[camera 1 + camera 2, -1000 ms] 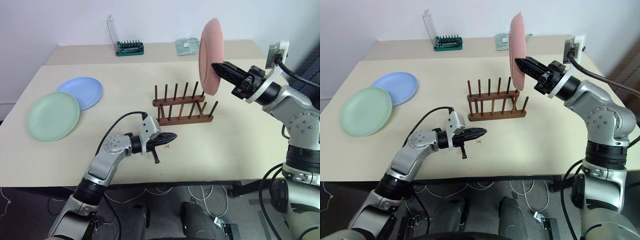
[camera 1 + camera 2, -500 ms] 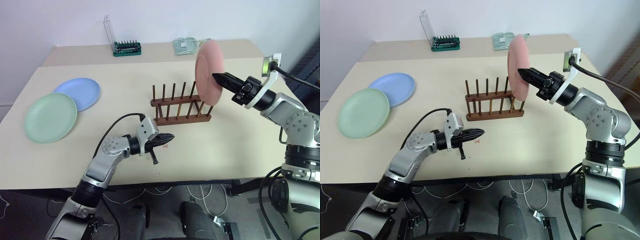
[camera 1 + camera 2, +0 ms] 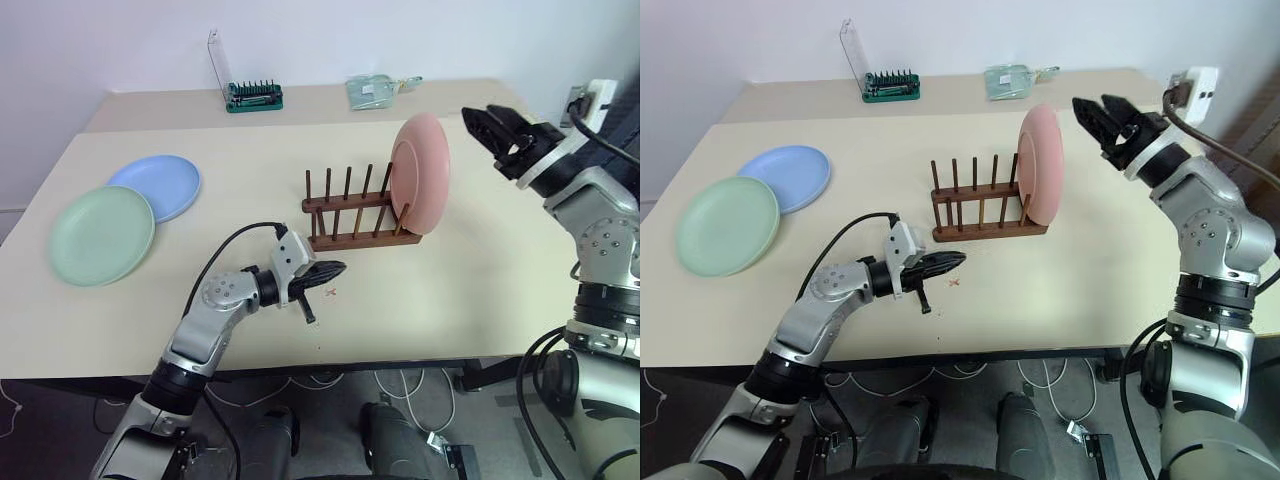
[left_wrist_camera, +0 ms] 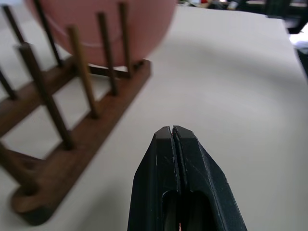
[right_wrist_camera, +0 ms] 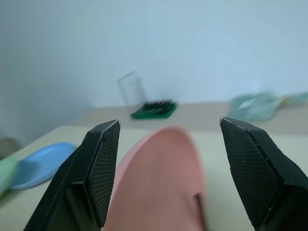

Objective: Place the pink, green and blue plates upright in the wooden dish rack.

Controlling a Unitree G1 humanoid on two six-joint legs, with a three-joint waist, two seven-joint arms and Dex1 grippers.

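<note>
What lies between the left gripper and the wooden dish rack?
Bare tabletop: the left eye view shows nothing between the left gripper and the wooden dish rack; a small red mark sits beside the gripper.

Green-black tool holder [image 3: 253, 96] with clear panel at table [image 3: 480, 290] far edge; clear packet [image 3: 378, 90] nearby.

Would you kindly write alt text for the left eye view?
A pink plate stands upright in the wooden dish rack, the open right end effector beside it. Green plate and blue plate lie flat on the table.
</note>
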